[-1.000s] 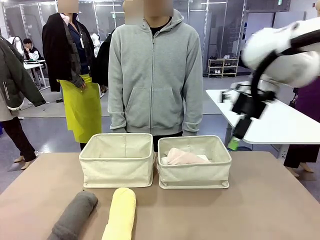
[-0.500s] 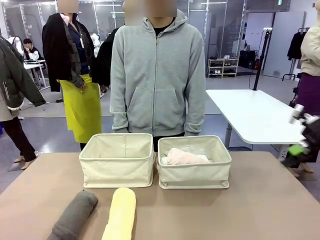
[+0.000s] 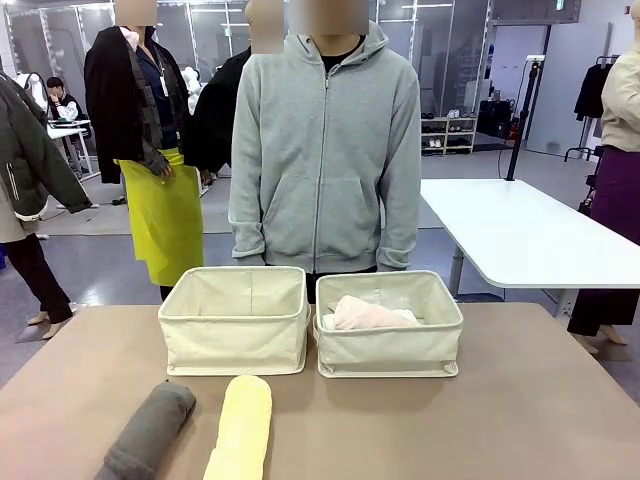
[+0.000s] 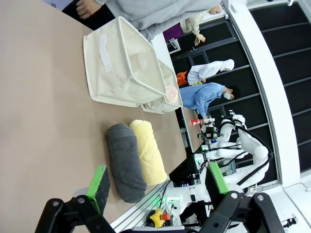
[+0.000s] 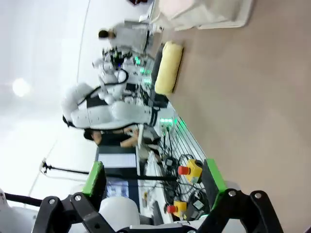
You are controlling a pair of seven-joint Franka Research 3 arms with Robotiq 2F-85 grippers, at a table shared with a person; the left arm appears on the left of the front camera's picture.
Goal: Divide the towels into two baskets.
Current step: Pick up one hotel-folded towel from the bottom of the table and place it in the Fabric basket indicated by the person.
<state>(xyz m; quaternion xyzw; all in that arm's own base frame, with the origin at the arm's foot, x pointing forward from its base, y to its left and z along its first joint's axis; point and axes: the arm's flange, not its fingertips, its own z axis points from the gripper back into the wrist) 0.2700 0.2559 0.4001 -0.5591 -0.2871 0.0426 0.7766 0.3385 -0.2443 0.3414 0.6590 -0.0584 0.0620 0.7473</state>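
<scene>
So the left hand [image 4: 158, 187] is spread wide with nothing in it, hovering by the near edge of the surface [image 3: 520, 400]. I'd guess that's because the dark grey towel [image 4: 125, 162] and pale yellow towel [image 4: 150, 151] lie just in front of it, side by side but not touching, toward the near-left corner. The right hand [image 5: 154, 182] is just as wide and empty, held off toward the right edge. Further out, the left basket [image 3: 235, 345] and right basket [image 3: 390, 352] sit side by side mid-surface toward the far edge. The right one has the pale pink towel [image 3: 362, 314] poking up, and the left looks empty, so it's probably waiting for those two. The towels are thick fuzzy rolls, squashy-looking.
</scene>
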